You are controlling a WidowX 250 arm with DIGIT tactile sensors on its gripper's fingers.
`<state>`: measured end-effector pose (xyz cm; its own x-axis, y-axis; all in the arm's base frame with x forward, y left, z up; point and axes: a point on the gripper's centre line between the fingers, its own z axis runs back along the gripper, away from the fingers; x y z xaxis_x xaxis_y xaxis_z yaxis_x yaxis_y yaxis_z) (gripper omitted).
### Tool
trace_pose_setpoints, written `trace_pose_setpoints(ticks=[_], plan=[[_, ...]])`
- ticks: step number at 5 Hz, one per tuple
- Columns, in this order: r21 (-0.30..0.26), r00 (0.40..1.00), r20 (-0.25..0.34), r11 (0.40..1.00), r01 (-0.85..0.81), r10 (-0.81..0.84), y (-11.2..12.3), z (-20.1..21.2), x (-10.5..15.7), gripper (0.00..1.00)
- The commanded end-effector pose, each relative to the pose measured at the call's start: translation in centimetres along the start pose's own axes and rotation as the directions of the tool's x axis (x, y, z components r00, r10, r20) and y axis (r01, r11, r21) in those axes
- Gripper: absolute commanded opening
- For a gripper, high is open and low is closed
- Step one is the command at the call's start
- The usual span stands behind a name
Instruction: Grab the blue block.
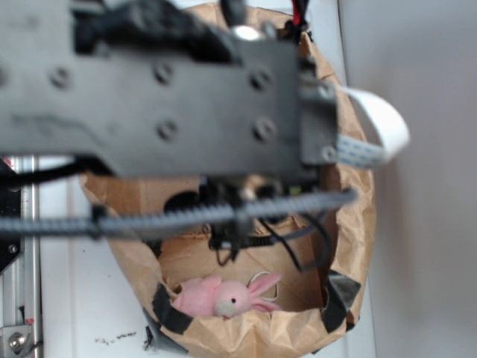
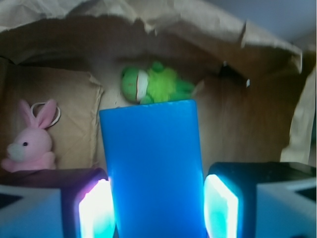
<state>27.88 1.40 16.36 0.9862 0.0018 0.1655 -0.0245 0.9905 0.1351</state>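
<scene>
Seen from the wrist, left to right, with the blue block (image 2: 153, 168) as landmark: pink plush rabbit (image 2: 30, 144) to its left on brown paper; green plush toy (image 2: 153, 85) just beyond its far edge. Hand (image 2: 157, 206) straddling the block — glowing pads (image 2: 94, 210) beside each long side, apparently gripping; contact unclear. Paper-lined bin wall (image 2: 257, 44) behind.

I see a white surface (image 1: 74, 298) carrying a brown paper bag (image 1: 358, 224); bag floor holds pink bunny (image 1: 223, 296) and green plush (image 2: 156, 84); blue block (image 2: 153, 168) is between the gripper fingers.
</scene>
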Motion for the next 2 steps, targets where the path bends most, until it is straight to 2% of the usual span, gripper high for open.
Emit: trace_pose_setpoints(ticks=[1,2], plan=[[-0.064,0.995,0.093,0.997,-0.032,0.038,0.65,2.03,1.47,0.00],[-0.054,0.990,0.132,0.997,0.053,-0.046,1.00,1.84,0.92,1.00]])
